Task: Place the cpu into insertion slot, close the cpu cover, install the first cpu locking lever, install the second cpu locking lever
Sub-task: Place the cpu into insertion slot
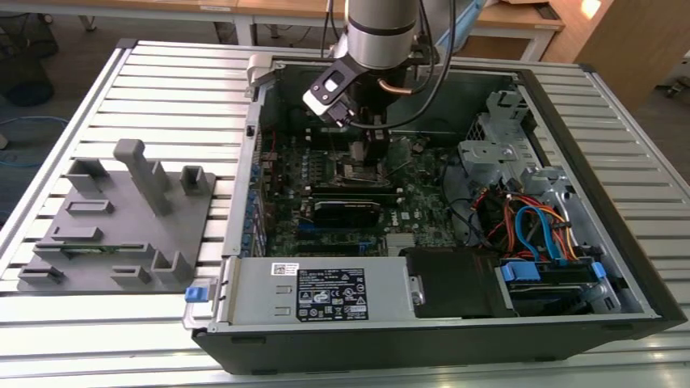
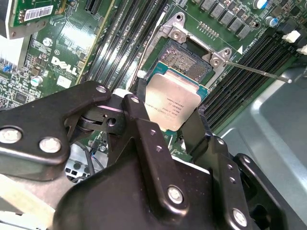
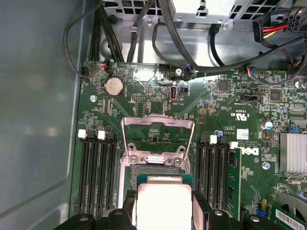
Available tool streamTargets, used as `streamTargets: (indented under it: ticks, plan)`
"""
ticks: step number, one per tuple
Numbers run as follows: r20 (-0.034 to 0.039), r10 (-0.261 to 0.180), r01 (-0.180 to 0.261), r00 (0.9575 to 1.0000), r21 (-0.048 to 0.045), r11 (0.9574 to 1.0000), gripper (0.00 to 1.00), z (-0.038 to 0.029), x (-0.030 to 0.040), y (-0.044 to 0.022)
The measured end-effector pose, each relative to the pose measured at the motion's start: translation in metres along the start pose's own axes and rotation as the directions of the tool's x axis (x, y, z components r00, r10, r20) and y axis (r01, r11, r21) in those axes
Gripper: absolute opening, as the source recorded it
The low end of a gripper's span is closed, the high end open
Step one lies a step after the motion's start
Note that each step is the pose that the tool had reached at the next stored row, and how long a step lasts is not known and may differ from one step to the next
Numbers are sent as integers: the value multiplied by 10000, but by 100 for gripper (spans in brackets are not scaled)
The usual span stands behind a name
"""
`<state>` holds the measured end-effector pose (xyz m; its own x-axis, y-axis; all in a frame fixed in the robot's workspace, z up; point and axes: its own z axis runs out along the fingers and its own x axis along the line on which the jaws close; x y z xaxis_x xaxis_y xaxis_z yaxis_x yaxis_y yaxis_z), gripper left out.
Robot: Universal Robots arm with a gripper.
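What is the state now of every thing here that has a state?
cpu: held over the insertion slot, not yet in it.
gripper: shut on the cpu.
insertion slot: open, contacts partly bare.
cpu cover: swung up, open.
locking lever: released, standing free.

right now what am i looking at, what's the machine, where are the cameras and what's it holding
The exterior view looks down on a robot arm reaching into an open computer case on a slatted table, with a grey moulded tray on the exterior view's left. Both wrist views come from cameras riding on the arm, looking past its black claw at the green motherboard. The claw grips the cpu, a silvery square chip, over the insertion slot. The cpu cover stands flipped up.
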<state>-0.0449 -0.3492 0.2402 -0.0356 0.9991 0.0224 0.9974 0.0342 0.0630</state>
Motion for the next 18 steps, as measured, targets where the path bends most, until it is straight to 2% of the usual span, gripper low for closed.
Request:
streamTargets:
  ticks: [9, 18]
  plan:
    - [0, 0, 0, 10000, 1, 10000, 54, 15, 0, -1]
    - [0, 0, 0, 10000, 1, 10000, 54, 68, -1, -5]
